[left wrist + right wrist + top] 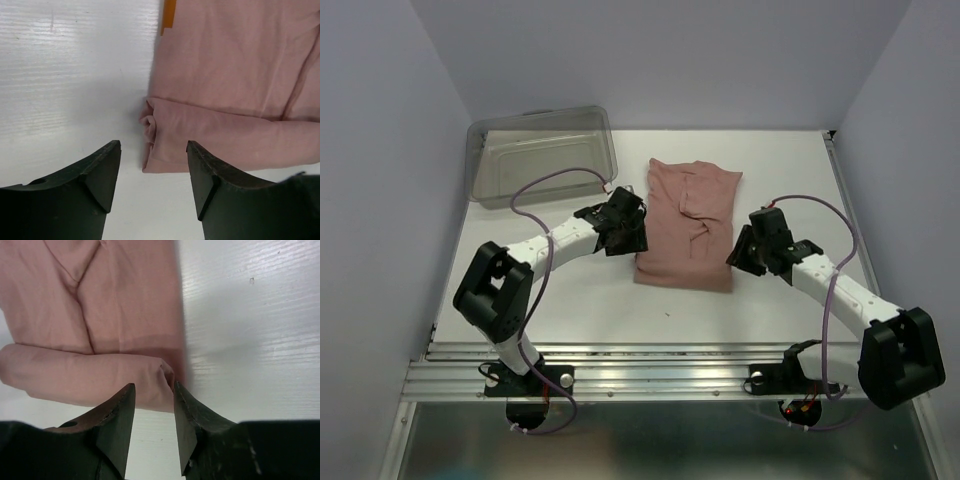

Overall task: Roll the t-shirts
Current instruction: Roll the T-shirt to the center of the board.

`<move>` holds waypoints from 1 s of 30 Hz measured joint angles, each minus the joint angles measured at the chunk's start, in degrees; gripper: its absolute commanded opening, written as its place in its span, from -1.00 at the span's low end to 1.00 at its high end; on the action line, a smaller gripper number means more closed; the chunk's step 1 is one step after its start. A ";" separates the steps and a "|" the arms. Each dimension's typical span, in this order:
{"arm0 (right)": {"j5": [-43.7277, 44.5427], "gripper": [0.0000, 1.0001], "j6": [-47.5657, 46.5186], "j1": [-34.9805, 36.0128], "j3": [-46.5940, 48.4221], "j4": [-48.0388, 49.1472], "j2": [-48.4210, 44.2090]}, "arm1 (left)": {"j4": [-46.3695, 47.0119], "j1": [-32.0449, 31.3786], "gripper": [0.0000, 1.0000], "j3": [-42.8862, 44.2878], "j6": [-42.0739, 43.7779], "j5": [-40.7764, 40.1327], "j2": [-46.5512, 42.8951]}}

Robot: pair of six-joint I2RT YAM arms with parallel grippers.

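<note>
T-shirt (688,222) lies folded at centre frame on the table (790,170), its lower edge rolled into a low tube. Left gripper (154,146): jaws wide, holding nothing, just off the roll's left end. Right gripper (154,385): jaws partly apart at the roll's right end; whether it grips cannot be told.

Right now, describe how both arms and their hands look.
The left arm and right arm are white tubular links between bulky black joint housings, each trailed by a thin purple cable. The left hand and right hand each end in two matte black, wedge-shaped fingers.
</note>
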 measured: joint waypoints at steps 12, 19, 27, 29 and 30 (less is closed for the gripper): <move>-0.17 -0.22 -0.02 0.00 0.00 1.97 6.88 | 3.54 0.37 -0.06 0.04 1.25 0.66 6.38; -0.22 -0.72 -0.07 0.00 0.00 4.04 9.01 | 5.51 0.63 -0.36 0.04 1.60 2.78 7.08; -0.20 -0.99 -0.07 0.00 0.00 4.81 7.26 | 6.43 0.81 -1.00 0.04 2.75 5.95 7.48; -0.15 -0.99 -0.07 0.00 -0.02 4.79 5.51 | 6.45 0.83 -1.00 0.04 2.86 7.15 7.48; -0.15 -0.99 -0.07 0.00 -0.07 4.81 4.76 | 6.43 0.85 -1.00 0.04 2.86 7.58 7.48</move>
